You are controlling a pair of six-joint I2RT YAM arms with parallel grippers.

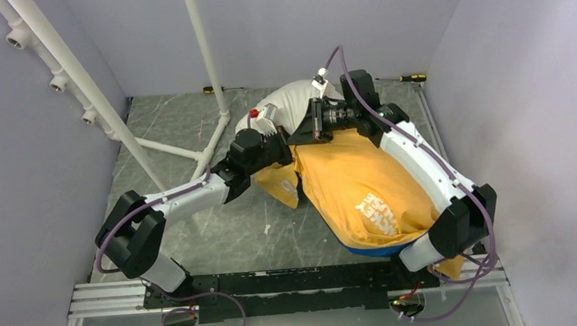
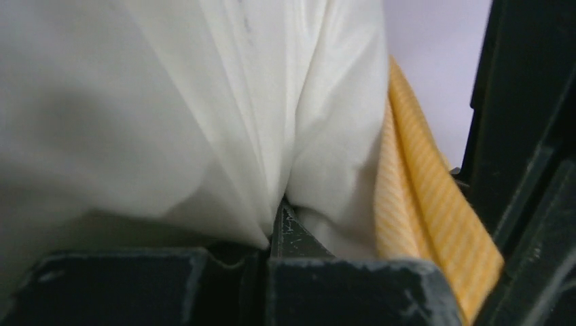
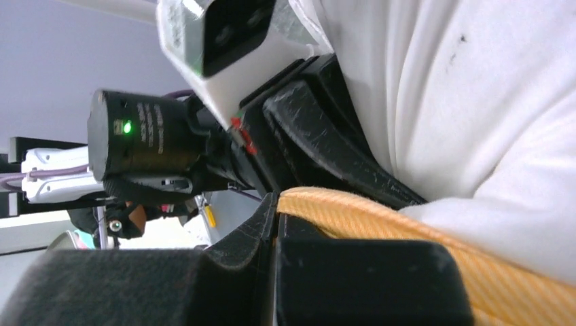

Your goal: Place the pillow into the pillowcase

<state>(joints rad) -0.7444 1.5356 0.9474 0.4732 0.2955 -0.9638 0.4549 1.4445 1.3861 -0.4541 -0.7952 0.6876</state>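
Pillow (image 1: pixel 293 102) shown mostly sheathed in pillowcase (image 1: pixel 363 189) on table (image 1: pixel 198 214) | white far end not yet covered | left gripper (image 2: pixel 277 224) clamped on pillow cloth | right gripper (image 3: pixel 275 217) pinched on pillowcase hem | final stretch judged left.

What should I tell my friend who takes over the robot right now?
Left hand: shut, pinching the white pillow at the case's mouth.
Right hand: shut on the yellow rim of the pillowcase.
Done: most of the pillow seems to be inside; the case bulges on the table.
Left: the pillow's white far end sticks out. Tuck it in and pull the rim over it.
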